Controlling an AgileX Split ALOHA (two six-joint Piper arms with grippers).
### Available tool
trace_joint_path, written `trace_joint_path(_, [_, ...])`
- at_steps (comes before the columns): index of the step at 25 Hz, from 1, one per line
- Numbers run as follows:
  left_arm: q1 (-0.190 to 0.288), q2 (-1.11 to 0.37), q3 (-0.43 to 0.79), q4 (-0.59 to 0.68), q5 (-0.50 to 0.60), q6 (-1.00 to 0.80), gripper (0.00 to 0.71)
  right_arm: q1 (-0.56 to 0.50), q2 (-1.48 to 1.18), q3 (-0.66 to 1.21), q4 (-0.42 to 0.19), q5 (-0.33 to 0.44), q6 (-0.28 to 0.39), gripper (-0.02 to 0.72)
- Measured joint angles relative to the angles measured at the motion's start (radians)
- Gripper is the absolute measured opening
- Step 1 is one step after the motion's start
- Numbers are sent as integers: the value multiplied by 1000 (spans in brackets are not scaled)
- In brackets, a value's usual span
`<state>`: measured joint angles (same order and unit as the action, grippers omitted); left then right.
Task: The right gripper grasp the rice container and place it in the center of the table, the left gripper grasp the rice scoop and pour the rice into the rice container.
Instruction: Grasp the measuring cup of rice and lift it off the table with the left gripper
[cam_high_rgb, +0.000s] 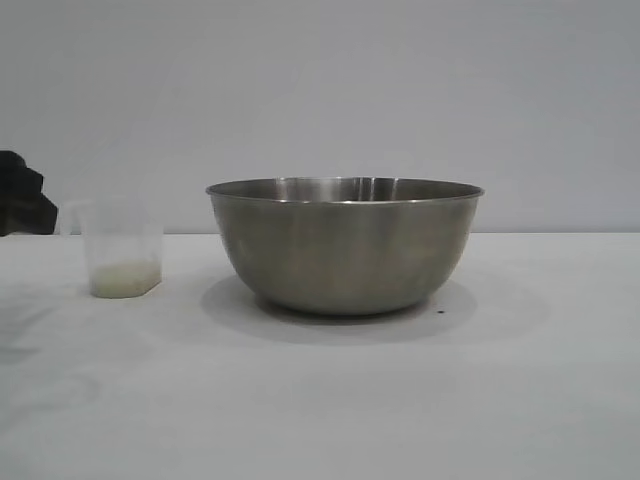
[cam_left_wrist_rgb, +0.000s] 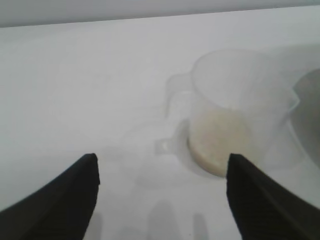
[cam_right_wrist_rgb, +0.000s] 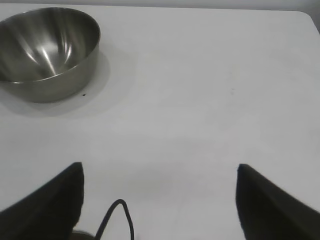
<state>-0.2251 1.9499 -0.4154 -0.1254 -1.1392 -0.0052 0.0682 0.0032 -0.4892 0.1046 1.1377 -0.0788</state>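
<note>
While gripping: left gripper (cam_left_wrist_rgb: 160, 192), fingers spread, not yet pinching, must slide around rice scoop (cam_left_wrist_rgb: 235, 107) at 1 o'clock.
Right gripper (cam_right_wrist_rgb: 160, 200): fingers spread, holding nothing.

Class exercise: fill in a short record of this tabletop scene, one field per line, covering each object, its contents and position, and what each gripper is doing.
rice container: upright, mid-table, empty inside
rice scoop: upright on the table, apart from the container on the left arm's side
rice: thin layer in the scoop's bottom
left gripper: open, just short of the scoop, holding nothing
right gripper: open, empty, away from the container
</note>
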Motion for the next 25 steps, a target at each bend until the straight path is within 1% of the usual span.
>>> trace_joint_path(1, [0,8,-5,0,0,0,356,0,0,0,0,0,0,532])
trace_joint_path(15, [0,72,-77,12,-2,11,356,0,0,0,0,0,0,532])
trace_joint_path(25, [0,133,-163,27,-2,25,356,0,0,0,0,0,0,532])
